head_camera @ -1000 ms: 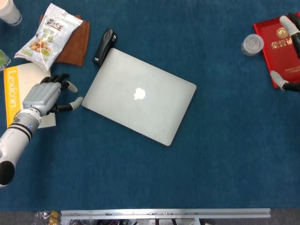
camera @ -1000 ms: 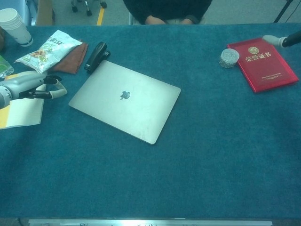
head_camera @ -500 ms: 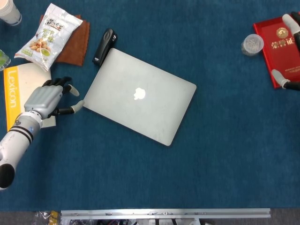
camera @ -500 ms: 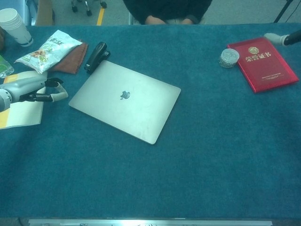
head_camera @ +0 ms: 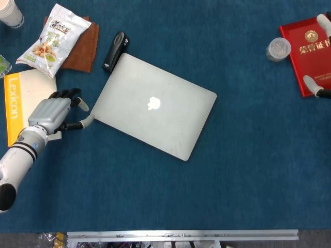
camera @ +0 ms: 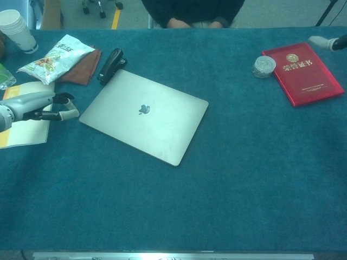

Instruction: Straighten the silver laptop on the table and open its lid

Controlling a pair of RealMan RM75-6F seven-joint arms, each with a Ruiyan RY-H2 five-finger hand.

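Observation:
The silver laptop [head_camera: 153, 106] lies closed and skewed on the blue table, its left corner pointing toward my left hand; the chest view shows the same laptop [camera: 144, 115]. My left hand [head_camera: 50, 114] sits just left of that corner, holding nothing, with its fingers apart. The thumb reaches to the corner, and I cannot tell whether it touches. In the chest view the left hand [camera: 37, 105] is low over the table. Only fingertips of my right hand [head_camera: 316, 89] show at the far right edge over the red book, spread and holding nothing; one right hand fingertip [camera: 324, 42] shows in the chest view.
A black stapler [head_camera: 115, 50] touches the laptop's far corner. A snack bag [head_camera: 54, 32] on a brown cloth [head_camera: 87, 49], a yellow Lexicon book [head_camera: 14, 106] and a paper cup [head_camera: 10, 11] fill the far left. A red certificate book [head_camera: 305, 51] and a small round container [head_camera: 278, 49] lie far right.
My left hand has crept right and slightly nearer, bringing its thumb up to the laptop's left corner. My right hand has drawn further off the right edge. The laptop has not moved.

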